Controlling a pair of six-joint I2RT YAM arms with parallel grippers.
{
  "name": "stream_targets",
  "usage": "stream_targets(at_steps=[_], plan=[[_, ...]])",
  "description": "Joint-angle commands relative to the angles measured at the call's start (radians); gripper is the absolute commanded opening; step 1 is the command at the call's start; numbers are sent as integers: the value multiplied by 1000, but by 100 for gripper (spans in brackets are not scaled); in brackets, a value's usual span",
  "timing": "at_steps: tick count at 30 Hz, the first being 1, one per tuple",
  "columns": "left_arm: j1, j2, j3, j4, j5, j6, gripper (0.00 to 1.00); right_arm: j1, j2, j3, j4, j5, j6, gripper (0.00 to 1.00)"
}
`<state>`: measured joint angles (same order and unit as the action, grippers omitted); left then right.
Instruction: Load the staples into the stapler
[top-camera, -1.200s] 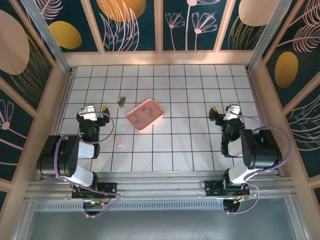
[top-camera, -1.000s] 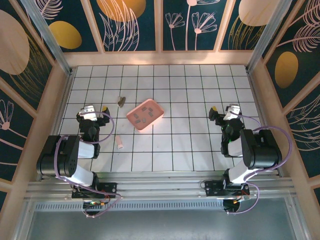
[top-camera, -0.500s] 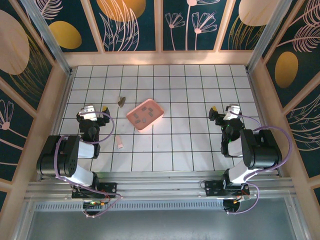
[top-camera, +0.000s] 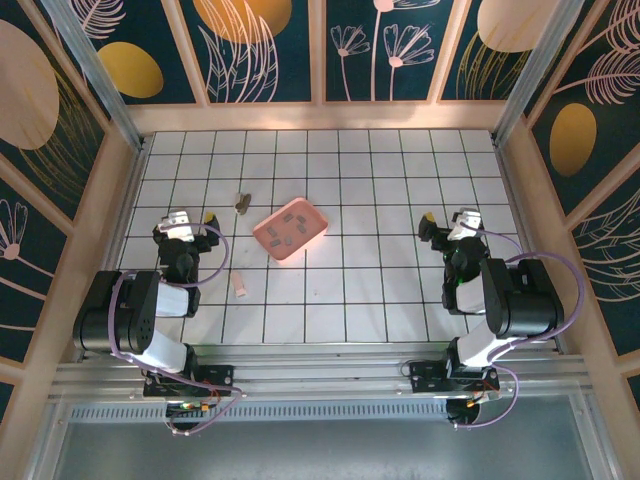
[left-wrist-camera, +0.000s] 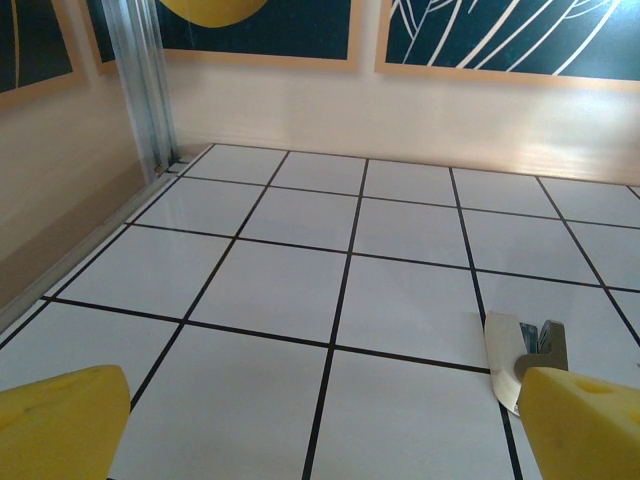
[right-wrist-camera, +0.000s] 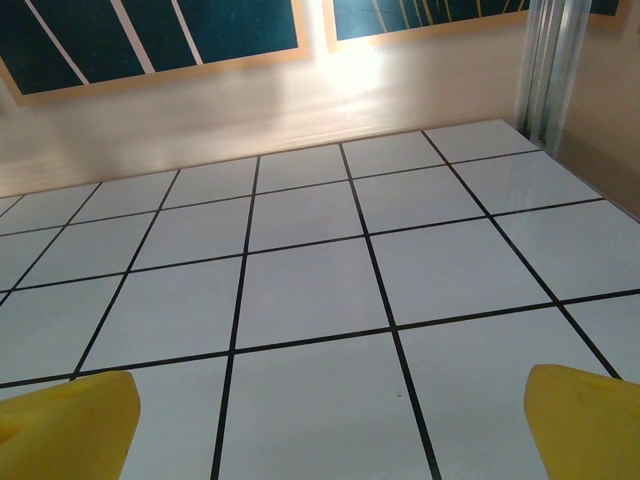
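Observation:
A pink tray (top-camera: 260, 236) sits left of the table's centre, and several small grey staples (top-camera: 292, 215) lie in it. A small beige and metal object (top-camera: 241, 203), apparently the stapler lying opened, rests to the tray's left. It also shows at the right edge of the left wrist view as the beige and metal object (left-wrist-camera: 525, 352). My left gripper (top-camera: 188, 221) hangs left of it, open, with bare tile between its yellow pads (left-wrist-camera: 62, 425). My right gripper (top-camera: 447, 220) is far right of the tray. It is open too, with nothing between its pads (right-wrist-camera: 588, 425).
A small pale pink piece (top-camera: 238, 284) lies on the tiles below the tray, right of the left arm. Wooden walls (top-camera: 320, 115) close the table at the back and sides. A metal post (left-wrist-camera: 140, 85) stands in the far left corner.

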<state>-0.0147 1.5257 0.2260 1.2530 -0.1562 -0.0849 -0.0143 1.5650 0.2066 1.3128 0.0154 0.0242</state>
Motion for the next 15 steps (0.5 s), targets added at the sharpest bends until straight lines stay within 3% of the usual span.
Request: stream_targets(at_steps=[1, 4, 11, 15], plan=[[5, -10, 10, 15, 17, 9, 95, -8, 1, 4, 30, 17, -4, 99], [5, -56, 42, -74, 34, 19, 85, -8, -31, 9, 3, 5, -9, 99], [0, -318, 305, -806, -26, -189, 79, 31, -344, 192, -533, -122, -5, 99], [-16, -386, 463, -1234, 8, -359, 73, 150, -405, 311, -784, -91, 45, 99]])
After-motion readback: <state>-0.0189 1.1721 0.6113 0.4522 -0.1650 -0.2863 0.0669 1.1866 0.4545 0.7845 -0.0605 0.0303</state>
